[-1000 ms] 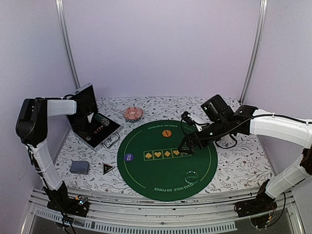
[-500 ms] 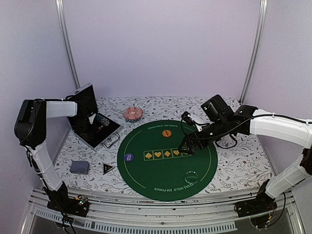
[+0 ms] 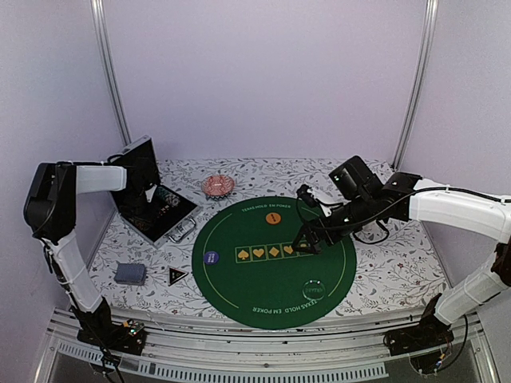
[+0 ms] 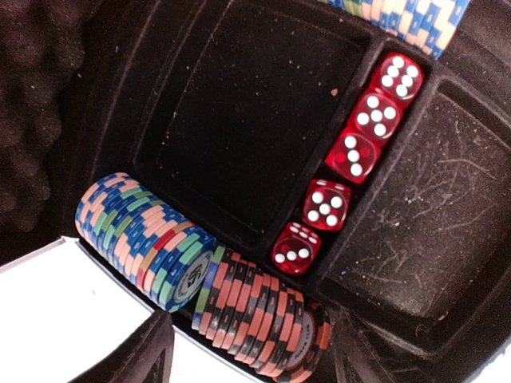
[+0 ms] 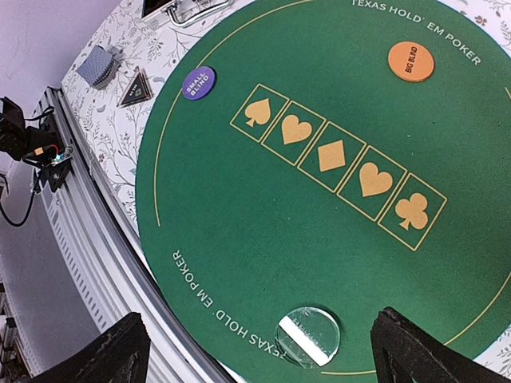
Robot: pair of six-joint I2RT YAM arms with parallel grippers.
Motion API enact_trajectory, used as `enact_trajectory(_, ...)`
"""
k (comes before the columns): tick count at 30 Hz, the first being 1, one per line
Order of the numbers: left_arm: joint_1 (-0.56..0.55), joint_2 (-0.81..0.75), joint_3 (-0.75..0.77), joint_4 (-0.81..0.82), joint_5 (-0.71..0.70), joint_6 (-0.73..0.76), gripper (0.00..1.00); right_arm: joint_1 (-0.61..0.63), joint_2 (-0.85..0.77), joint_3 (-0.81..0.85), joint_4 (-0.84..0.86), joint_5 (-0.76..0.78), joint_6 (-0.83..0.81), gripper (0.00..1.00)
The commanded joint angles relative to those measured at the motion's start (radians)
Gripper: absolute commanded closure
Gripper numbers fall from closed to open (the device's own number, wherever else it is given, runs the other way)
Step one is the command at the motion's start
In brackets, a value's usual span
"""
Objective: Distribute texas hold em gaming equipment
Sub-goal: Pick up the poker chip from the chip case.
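In the left wrist view, a row of blue, green and pink poker chips (image 4: 144,239) and a row of red and dark chips (image 4: 263,311) lie on edge in the black case (image 4: 239,120). My left gripper (image 4: 255,367) hangs open just above the red and dark row; it is at the case in the top view (image 3: 150,199). My right gripper (image 5: 271,359) is open and empty over the green mat (image 5: 239,231), high above a clear dealer disc (image 5: 307,335). It also shows in the top view (image 3: 307,241). An orange big-blind disc (image 5: 410,61) and a purple small-blind disc (image 5: 198,83) lie on the mat.
Several red dice (image 4: 351,152) sit in a slot of the case, with more chips (image 4: 407,20) at its far end. A grey-blue card deck (image 3: 130,273) and a black triangle (image 3: 177,275) lie left of the mat. A pink dish (image 3: 217,185) stands at the back.
The left wrist has edged slightly over the case and the right gripper has shifted a little to the right. Nothing was taken hold of or let go.
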Motion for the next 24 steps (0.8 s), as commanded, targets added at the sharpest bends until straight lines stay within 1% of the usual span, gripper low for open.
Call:
enact_trajectory(1, 0.003, 0.031, 0.01, 0.012, -0.005, 0.002, 0.3, -0.007, -0.012, -0.006, -0.011, -0.01, 0.0, 0.01)
enact_trajectory(4, 0.01, 0.045, 0.018, 0.004, 0.0, -0.005, 0.3, -0.007, -0.014, -0.01, -0.01, -0.009, 0.001, 0.01)
enact_trajectory(7, 0.02, 0.046, 0.021, 0.004, 0.033, -0.008, 0.31, -0.007, -0.017, -0.013, -0.011, -0.01, 0.001, 0.01)
enact_trajectory(12, 0.041, 0.05, 0.014, 0.028, 0.065, -0.005, 0.34, -0.007, -0.015, -0.016, -0.011, -0.011, -0.001, 0.01)
enact_trajectory(15, 0.057, 0.056, 0.009, 0.037, 0.07, -0.009, 0.37, -0.008, -0.018, -0.018, -0.011, -0.011, 0.0, 0.01)
enact_trajectory(20, 0.077, 0.049, 0.008, 0.035, 0.069, -0.016, 0.45, -0.007, -0.024, -0.025, -0.011, -0.009, 0.002, 0.01)
enact_trajectory(24, 0.09, 0.051, 0.005, 0.034, 0.085, -0.02, 0.46, -0.007, -0.023, -0.019, -0.012, -0.012, 0.002, 0.01)
